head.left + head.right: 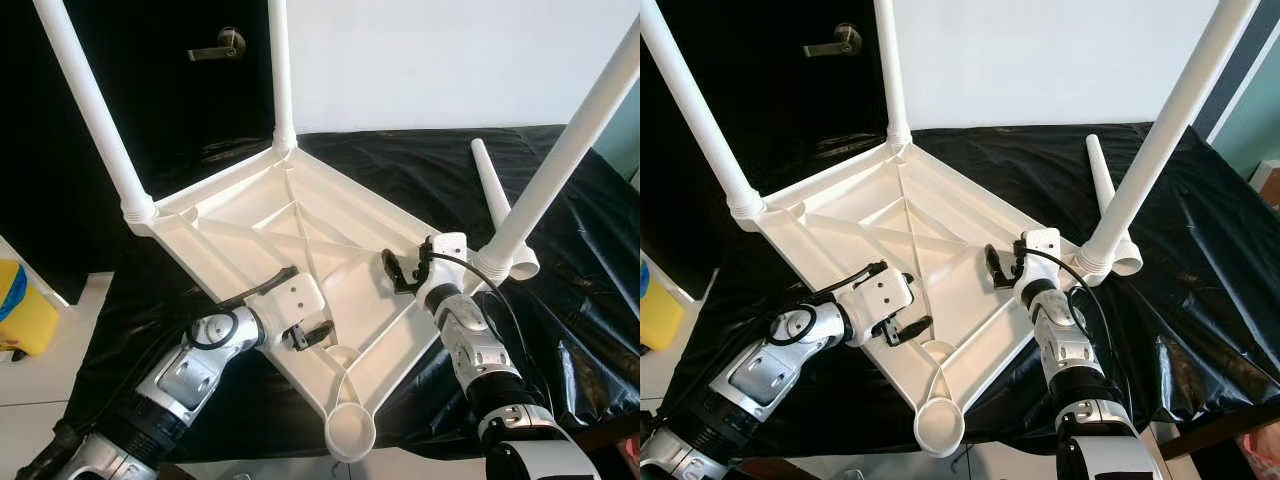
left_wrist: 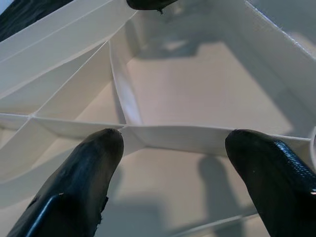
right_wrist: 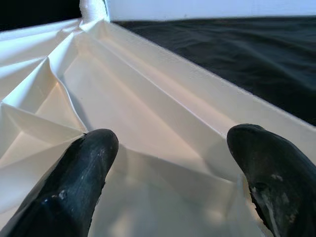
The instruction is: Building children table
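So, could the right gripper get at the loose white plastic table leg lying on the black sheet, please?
Probably yes: the right gripper is open over the upturned white tabletop, and the loose leg lies nearby, though a fitted upright leg stands between them.

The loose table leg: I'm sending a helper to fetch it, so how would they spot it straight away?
Find the upturned white table top lying on the black sheet, with three legs standing up from its corners. Just past the corner by the robot's right arm, the loose table leg lies flat on the sheet. It is the one white tapered tube lying down unattached, its open wide end beside the standing leg.
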Controlling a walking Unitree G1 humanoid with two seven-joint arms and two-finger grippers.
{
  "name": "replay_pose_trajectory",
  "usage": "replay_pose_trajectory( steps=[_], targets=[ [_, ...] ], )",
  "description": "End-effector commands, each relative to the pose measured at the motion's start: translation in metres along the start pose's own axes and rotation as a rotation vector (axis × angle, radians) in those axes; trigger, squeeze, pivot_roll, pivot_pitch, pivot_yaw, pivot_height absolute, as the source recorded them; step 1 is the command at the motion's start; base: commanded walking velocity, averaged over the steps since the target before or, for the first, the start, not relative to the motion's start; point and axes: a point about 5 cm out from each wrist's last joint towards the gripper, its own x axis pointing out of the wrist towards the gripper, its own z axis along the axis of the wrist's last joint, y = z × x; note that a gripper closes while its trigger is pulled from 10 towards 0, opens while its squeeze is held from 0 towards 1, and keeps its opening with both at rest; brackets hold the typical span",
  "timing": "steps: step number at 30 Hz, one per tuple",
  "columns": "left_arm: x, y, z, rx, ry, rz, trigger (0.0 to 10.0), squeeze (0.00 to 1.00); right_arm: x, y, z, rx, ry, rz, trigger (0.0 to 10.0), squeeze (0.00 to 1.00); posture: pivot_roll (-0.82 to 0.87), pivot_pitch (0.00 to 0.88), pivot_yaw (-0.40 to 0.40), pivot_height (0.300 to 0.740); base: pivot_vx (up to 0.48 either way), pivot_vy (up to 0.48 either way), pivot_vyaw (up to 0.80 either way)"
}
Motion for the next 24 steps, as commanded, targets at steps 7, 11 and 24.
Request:
replay_pose_trajectory(
  steps=[7,11,24],
  targets=[
    [-0.022,0.045,0.01,-0.026,-0.077,0.196,10.0,0.0,-0.013,-0.005,0.011,-0.016,-0.122,-0.067,10.0,0.0,0.01,0.013,-0.022,0.74,0.0,0.0,0.0],
    [-0.028,0.048,0.009,-0.016,-0.068,0.211,10.0,0.0,-0.025,-0.009,0.011,-0.043,-0.157,-0.143,10.0,0.0,0.0,0.015,-0.022,0.74,0.0,0.0,0.0],
    [-0.039,0.055,0.002,0.002,-0.044,0.229,10.0,0.0,-0.06,-0.039,-0.003,-0.084,-0.134,-0.461,10.0,0.0,0.01,0.014,-0.036,0.74,0.0,0.0,0.0]
  ],
)
